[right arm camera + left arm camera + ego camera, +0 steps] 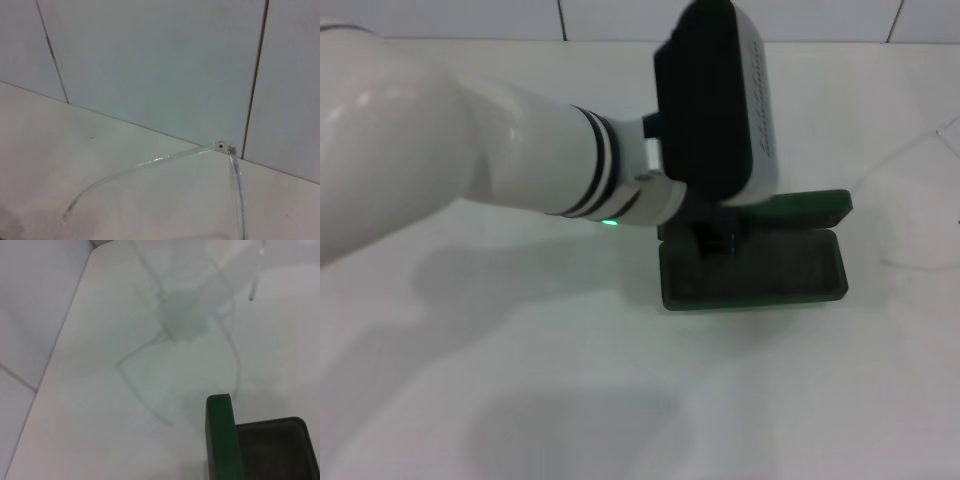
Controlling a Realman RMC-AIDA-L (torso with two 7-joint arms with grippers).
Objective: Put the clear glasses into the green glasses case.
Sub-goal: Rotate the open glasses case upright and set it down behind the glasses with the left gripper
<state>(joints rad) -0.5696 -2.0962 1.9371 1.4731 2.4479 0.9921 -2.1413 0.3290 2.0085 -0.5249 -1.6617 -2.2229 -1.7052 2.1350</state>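
Note:
The green glasses case (752, 268) lies open in the middle of the white table, dark lining up, with its lid (807, 206) standing up on the far side. My left gripper (718, 236) reaches across from the left and comes down at the case's hinge line, with its black body above. In the left wrist view the lid edge (220, 440) and lining (275, 452) sit close by. Beyond them is the shadow of the clear glasses (186, 316), faint, with thin arms spread. In the head view the glasses' shadow shows as faint outlines at the far right. The right wrist view shows one arm and hinge (224, 146) very close. The right gripper itself is out of view.
A tiled wall (150, 60) rises behind the table's far edge (520, 41). The table's far edge (55, 345) runs down the left of the left wrist view. My left arm (440, 150) covers the left half of the head view.

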